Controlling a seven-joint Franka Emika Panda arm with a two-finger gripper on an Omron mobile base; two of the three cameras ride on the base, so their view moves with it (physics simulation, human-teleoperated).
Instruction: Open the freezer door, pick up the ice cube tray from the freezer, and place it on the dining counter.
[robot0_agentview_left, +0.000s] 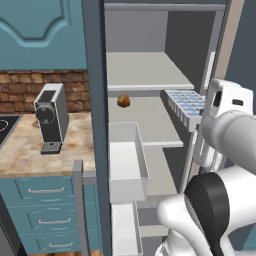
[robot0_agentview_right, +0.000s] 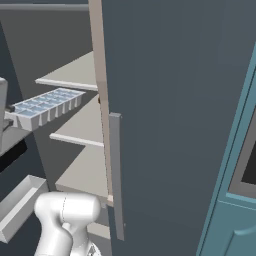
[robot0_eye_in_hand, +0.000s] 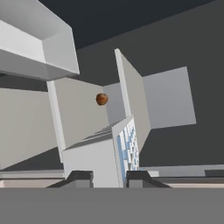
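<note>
The freezer (robot0_agentview_left: 150, 75) stands open, its light grey shelves (robot0_agentview_left: 145, 70) visible in the left base view. The freezer door (robot0_agentview_right: 175, 125) is swung out and takes up the middle of the right base view, its vertical grey bar handle (robot0_agentview_right: 116, 175) running down toward 6 o'clock.

The ice cube tray (robot0_agentview_left: 186, 106) is off the shelf and held in the air in front of the compartment, at about 3 o'clock from the small brown ball (robot0_agentview_left: 123, 101) that rests on a middle shelf. In the right base view the ice cube tray (robot0_agentview_right: 46, 107) sits at 9 o'clock of the door edge, tilted slightly, its pale blue cells facing up.

In the hand view the pincer (robot0_eye_in_hand: 109, 177) is closed narrowly on the ice cube tray (robot0_eye_in_hand: 103, 157): the white tray rises between the two dark fingertips (robot0_eye_in_hand: 81, 178), with the cell grid showing along its right side. The brown ball (robot0_eye_in_hand: 101, 99) lies at 12 o'clock of the tray, well apart from it.

A white bin (robot0_agentview_left: 127, 160) juts out of the freezer at lower centre of the left base view. At 9 o'clock there, a grey coffee machine (robot0_agentview_left: 51, 117) stands on a marbled bench (robot0_agentview_left: 20, 150) with teal drawers (robot0_agentview_left: 45, 210) below it and a brick wall (robot0_agentview_left: 40, 90) behind it.
</note>
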